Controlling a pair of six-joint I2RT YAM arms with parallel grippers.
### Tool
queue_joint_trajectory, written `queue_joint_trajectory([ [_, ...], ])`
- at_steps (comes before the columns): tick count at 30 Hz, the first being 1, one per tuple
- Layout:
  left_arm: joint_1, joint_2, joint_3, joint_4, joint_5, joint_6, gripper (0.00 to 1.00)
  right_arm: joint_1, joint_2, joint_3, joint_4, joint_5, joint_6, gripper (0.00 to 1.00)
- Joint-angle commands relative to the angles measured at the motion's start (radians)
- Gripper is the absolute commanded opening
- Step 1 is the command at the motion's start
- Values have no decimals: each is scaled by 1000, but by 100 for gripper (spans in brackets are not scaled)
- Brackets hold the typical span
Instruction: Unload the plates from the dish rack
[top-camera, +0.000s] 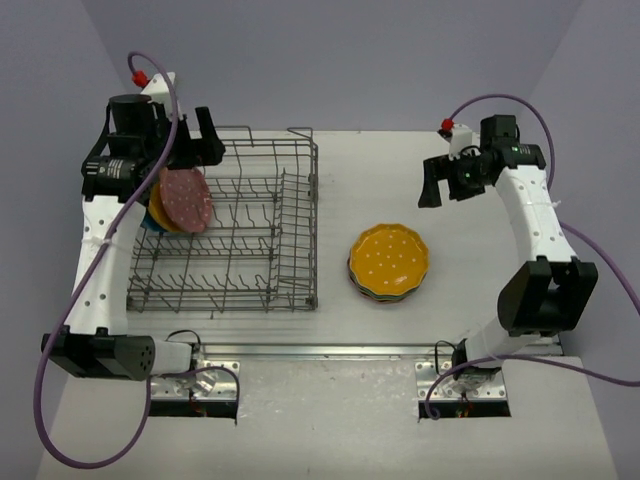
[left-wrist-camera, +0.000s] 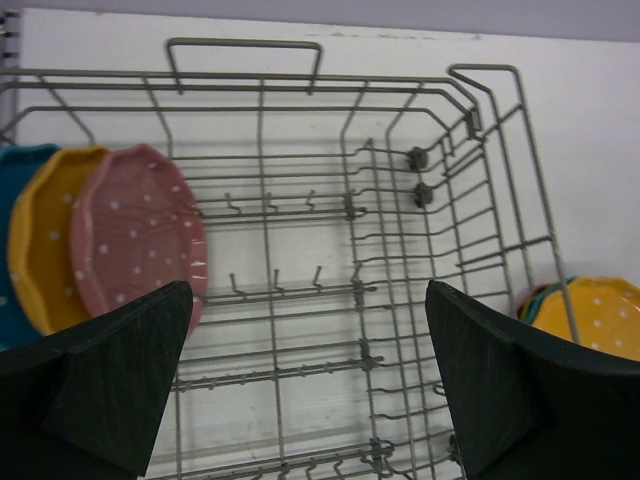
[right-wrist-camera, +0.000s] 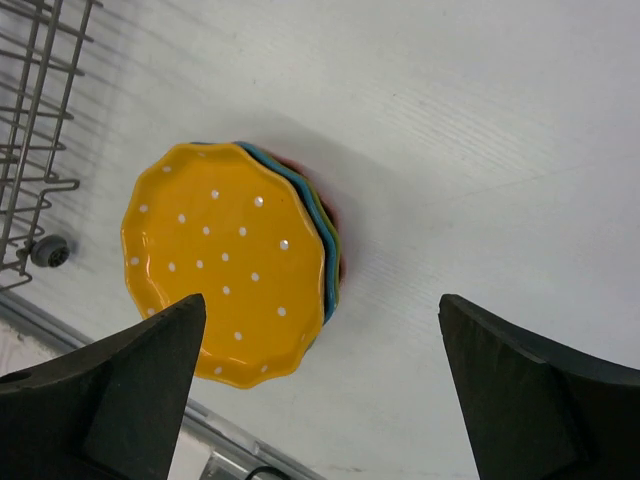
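The grey wire dish rack (top-camera: 290, 250) stands on the left half of the table. Three plates stand upright at its left end: a pink-red plate (top-camera: 186, 199) in front, an orange-yellow plate (top-camera: 157, 207) behind it and a blue plate (left-wrist-camera: 12, 250) at the back. My left gripper (top-camera: 200, 140) hovers open and empty above the rack's back left, to the right of the pink-red plate (left-wrist-camera: 135, 235). A stack of plates (top-camera: 389, 262) with an orange-yellow one (right-wrist-camera: 225, 260) on top lies right of the rack. My right gripper (top-camera: 432, 185) is open and empty, above the table behind and right of the stack.
The rack's raised right side (top-camera: 300, 225) stands between the standing plates and the stack. The table's near edge has a metal rail (top-camera: 330, 350) with the arm bases. Purple cables (top-camera: 60, 330) loop beside both arms.
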Motion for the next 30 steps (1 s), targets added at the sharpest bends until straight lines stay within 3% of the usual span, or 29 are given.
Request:
queue_joint_trajectory([
  [1, 92, 41, 45, -44, -138, 47, 100, 8, -85, 23, 63, 18, 30, 99],
  [10, 218, 179, 46, -79, 21, 130, 89, 37, -167, -85, 130, -39, 85, 99],
  [30, 239, 371, -43, 19, -81, 138, 84, 49, -188, -185, 161, -53, 78, 99],
])
